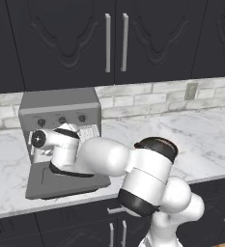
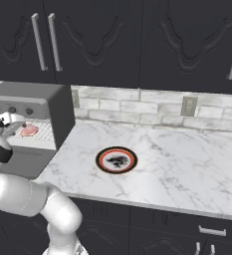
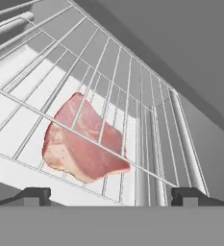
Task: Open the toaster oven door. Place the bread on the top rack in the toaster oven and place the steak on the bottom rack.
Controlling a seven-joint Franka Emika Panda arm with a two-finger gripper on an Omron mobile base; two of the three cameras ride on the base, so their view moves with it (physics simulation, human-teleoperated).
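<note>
Toaster oven [image 1: 61,108] sits on marble counter [image 1: 191,144] under dark cabinets [image 1: 147,38].

I find nothing I can read here: no words, brands, numbers or signs. The toaster oven [image 1: 61,112] carries a row of small dark knobs [image 1: 62,120] on its front panel, with faint marks beside them too blurred for me to make out. The red-rimmed plate [image 2: 117,160] has a dark blotch at its centre, a pattern rather than lettering.
</note>
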